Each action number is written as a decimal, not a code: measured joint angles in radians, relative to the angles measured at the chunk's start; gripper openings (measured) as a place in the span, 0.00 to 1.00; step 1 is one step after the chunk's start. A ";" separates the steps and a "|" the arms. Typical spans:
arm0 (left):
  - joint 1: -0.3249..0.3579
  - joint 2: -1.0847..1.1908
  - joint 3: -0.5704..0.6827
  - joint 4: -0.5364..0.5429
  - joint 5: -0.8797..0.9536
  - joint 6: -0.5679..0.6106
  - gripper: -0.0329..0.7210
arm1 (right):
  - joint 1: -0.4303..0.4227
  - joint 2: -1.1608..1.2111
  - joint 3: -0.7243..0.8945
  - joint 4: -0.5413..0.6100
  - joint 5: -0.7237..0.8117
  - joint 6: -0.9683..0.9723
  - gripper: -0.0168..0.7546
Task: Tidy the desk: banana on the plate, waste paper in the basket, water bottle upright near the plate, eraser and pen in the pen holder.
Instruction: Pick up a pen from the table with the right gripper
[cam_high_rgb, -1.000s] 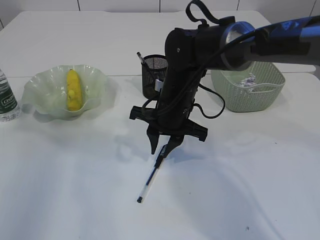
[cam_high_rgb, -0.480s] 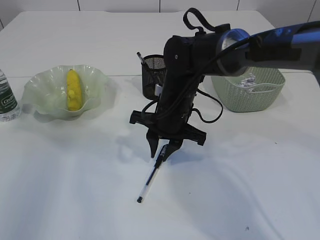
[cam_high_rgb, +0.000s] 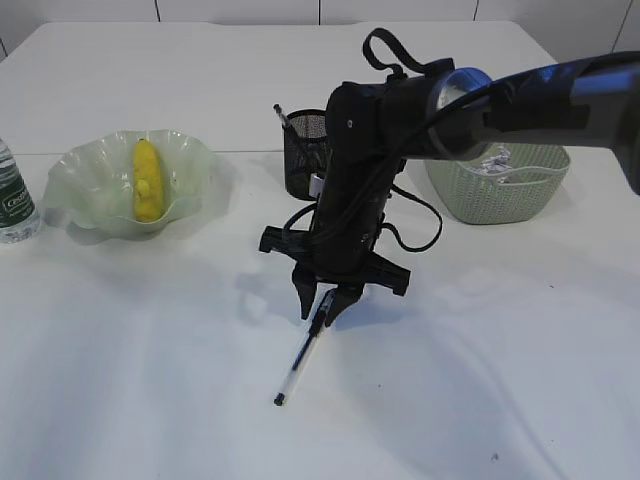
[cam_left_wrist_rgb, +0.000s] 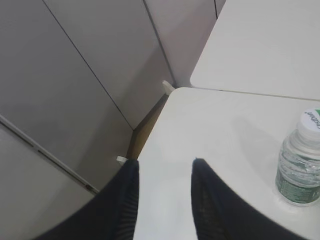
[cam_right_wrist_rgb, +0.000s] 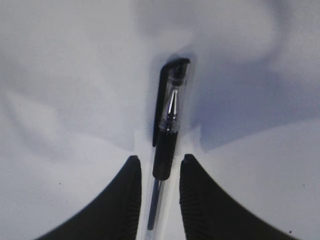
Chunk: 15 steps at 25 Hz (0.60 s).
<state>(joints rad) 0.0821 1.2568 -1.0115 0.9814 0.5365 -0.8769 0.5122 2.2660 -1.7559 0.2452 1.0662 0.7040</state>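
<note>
A clear pen with black cap (cam_high_rgb: 300, 357) lies on the white table, also in the right wrist view (cam_right_wrist_rgb: 167, 130). My right gripper (cam_high_rgb: 320, 303) (cam_right_wrist_rgb: 160, 160) is open, its fingers on either side of the pen's capped end, with gaps on both sides. A yellow banana (cam_high_rgb: 146, 180) lies in the pale green plate (cam_high_rgb: 80, 175). A water bottle (cam_high_rgb: 14, 200) (cam_left_wrist_rgb: 300, 160) stands upright left of the plate. A black mesh pen holder (cam_high_rgb: 303, 150) holds a pen. Waste paper (cam_high_rgb: 497, 160) lies in the green basket (cam_high_rgb: 500, 190). My left gripper (cam_left_wrist_rgb: 165, 165) is open and empty near the table's corner.
The table's left corner and a grey wall show in the left wrist view. The right arm's cables hang beside the pen holder.
My right gripper has lowered a little over the pen's capped end. The pen has not moved.
</note>
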 joint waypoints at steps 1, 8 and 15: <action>0.000 0.000 0.000 0.000 0.000 0.000 0.36 | 0.000 0.000 0.000 0.000 -0.001 0.000 0.28; 0.000 0.000 0.000 0.000 0.000 0.000 0.36 | 0.000 0.000 0.000 0.000 -0.006 0.000 0.28; 0.000 0.000 0.000 0.000 0.000 0.000 0.36 | 0.000 0.000 0.000 -0.002 -0.007 0.001 0.28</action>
<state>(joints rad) 0.0821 1.2568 -1.0115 0.9814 0.5365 -0.8769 0.5122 2.2660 -1.7559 0.2432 1.0590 0.7047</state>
